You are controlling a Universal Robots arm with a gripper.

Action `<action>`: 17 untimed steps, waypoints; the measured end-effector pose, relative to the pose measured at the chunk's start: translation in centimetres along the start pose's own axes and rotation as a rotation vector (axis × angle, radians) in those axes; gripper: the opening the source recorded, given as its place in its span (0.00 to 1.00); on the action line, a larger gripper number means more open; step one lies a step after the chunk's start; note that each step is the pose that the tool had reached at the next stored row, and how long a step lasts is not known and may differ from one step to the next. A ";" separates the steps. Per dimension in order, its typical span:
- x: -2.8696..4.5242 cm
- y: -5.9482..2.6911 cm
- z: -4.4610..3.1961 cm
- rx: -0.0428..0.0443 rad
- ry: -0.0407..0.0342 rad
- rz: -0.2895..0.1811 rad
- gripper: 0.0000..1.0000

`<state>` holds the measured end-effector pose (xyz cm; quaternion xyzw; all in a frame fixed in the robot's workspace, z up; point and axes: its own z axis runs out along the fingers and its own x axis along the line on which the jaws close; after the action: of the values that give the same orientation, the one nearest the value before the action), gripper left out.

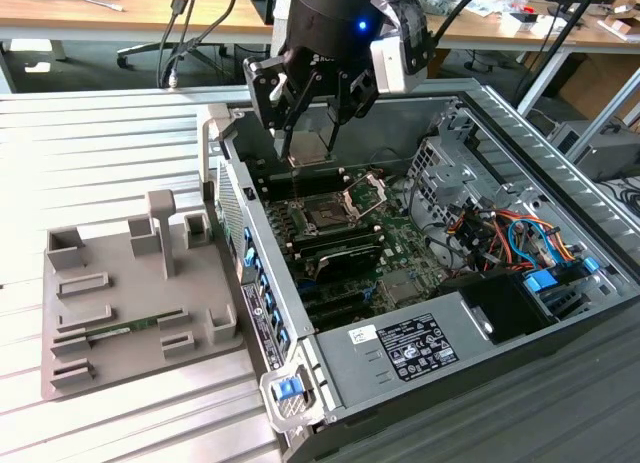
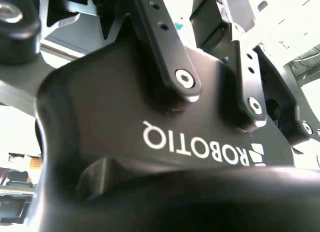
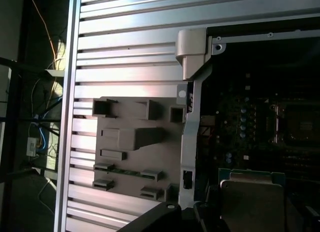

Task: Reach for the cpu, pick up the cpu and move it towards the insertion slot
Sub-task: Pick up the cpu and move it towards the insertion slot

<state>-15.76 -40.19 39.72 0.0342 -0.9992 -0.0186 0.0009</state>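
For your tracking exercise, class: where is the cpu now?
In the exterior view, the tool holds the cpu above the open computer case, not yet at the insertion slot.

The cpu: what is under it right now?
The cpu, held by the gripper, hangs above the motherboard inside the open case. The insertion slot lies uncovered beside that spot. The board directly beneath is hidden.
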 end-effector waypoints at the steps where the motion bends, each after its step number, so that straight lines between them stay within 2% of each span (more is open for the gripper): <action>1: -0.17 -0.01 0.00 0.0001 0.0000 0.000 0.55; 17: -1.71 -0.12 0.00 0.0001 0.0000 0.000 0.55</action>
<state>-14.05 -40.19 39.71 0.0342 -0.9992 -0.0185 0.0009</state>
